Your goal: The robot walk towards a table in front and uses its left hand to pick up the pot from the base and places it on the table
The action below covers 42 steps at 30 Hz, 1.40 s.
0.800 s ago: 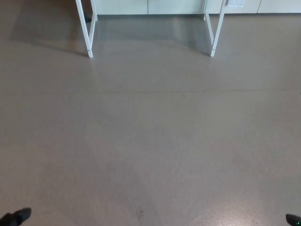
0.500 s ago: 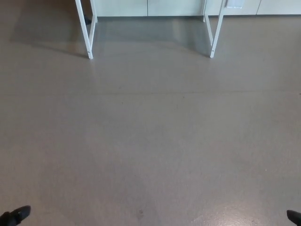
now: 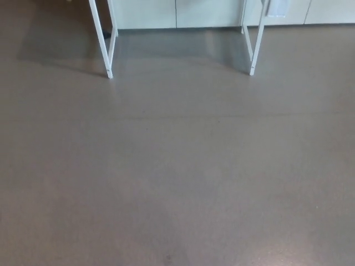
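Head view has neither hand in frame right now. So fingers first: I can't tell how far open they are or whether they're holding anything, since the left hand and right hand are both out of sight. A moment ago a black tip poked in at each bottom corner, and both are gone now.

Moving outward, the whole picture has slid. The two legs of the white tubular metal-framed table sit a bit lower in frame than before, and so do the flat white cabinet fronts behind them. That's the camera moving, not the furniture, so I'd say the robot is walking up to the table. Smooth grey-brown floor fills everything in between.

The pot and its base don't show at all; presumably they're up on the tabletop, past the top edge. So the task has barely started: it's all approach, with no reach yet.
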Available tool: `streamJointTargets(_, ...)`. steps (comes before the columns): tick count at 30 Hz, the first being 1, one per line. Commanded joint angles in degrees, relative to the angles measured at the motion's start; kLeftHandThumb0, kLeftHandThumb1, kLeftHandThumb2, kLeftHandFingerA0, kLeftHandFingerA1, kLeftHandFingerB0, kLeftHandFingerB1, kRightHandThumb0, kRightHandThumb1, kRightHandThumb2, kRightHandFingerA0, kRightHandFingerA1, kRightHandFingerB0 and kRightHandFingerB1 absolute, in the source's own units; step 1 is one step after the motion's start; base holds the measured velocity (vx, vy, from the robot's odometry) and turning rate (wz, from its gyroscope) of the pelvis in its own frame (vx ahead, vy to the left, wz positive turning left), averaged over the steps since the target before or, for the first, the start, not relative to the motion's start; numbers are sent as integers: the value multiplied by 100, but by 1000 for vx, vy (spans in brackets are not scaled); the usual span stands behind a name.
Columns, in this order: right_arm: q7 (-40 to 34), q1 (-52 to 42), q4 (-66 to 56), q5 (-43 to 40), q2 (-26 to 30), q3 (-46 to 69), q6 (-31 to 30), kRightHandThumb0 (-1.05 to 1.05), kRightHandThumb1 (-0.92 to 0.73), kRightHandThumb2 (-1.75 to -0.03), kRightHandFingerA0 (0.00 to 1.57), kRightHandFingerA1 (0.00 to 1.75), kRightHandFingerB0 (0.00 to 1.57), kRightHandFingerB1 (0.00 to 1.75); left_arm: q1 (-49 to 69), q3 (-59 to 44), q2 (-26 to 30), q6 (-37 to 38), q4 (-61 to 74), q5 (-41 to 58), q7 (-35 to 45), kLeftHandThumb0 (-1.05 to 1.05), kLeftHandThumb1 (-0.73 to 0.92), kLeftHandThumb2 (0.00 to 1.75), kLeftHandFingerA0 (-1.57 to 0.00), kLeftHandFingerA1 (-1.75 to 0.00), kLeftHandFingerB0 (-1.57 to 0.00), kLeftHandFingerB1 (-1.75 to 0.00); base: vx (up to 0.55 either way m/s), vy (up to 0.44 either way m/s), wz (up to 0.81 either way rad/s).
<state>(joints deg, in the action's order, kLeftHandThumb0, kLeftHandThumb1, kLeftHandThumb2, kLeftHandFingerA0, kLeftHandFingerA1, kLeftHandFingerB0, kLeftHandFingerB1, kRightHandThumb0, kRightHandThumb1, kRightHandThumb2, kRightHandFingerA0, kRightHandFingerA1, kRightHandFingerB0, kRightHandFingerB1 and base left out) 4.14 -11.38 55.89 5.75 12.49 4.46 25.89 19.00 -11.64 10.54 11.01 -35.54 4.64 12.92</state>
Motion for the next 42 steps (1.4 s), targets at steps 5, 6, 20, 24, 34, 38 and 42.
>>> streamJointTargets(5, -138, -57, -35, 14, 27, -41, 162, -105, -79, -72, 0, 128, 0, 49, -15, 31, 124, 257, -112, 21, 93, -31, 55, 63, -26, -53, -17, -43, 113, 281, -22)
streamJointTargets(6, -122, -54, -61, -20, 8, -25, 138, -105, -81, -70, 0, 126, 0, 49, -34, 15, 116, 264, -117, 56, 103, -29, 55, 61, -27, -54, -18, -43, 110, 410, -23)
streamJointTargets(20, -94, -225, -9, -18, 12, -15, 301, -105, -78, -71, 0, 131, 0, 56, 181, 121, 141, 306, 4, -66, -3, -30, 54, 63, -37, -58, -22, -46, 229, -30, 10)
streamJointTargets(24, -32, -391, 3, -70, 4, 1, 271, -105, -78, -71, 0, 132, 0, 53, 373, 273, 182, 310, 49, -328, -205, -27, 39, 85, -34, -61, -18, -53, 460, -327, 20)
streamJointTargets(34, -123, -491, 70, 0, -12, -57, 357, -105, -82, -68, 0, 129, 0, 48, 441, 329, 184, 342, -75, -343, -305, -31, 57, 56, -47, -58, -31, -46, 311, 21, -11)
streamJointTargets(38, -104, -528, 156, -53, -40, -25, 473, -105, -82, -67, 3, 131, 0, 51, 506, 427, 261, 439, -58, -520, -442, -32, 56, 56, -51, -59, -35, -47, 492, 179, -29)
streamJointTargets(42, -134, -595, 242, -18, -21, -30, 604, -105, -82, -67, 1, 133, 0, 45, 613, 499, 291, 495, -15, -595, -519, -33, 56, 57, -52, -59, -36, -48, 383, 135, 0)
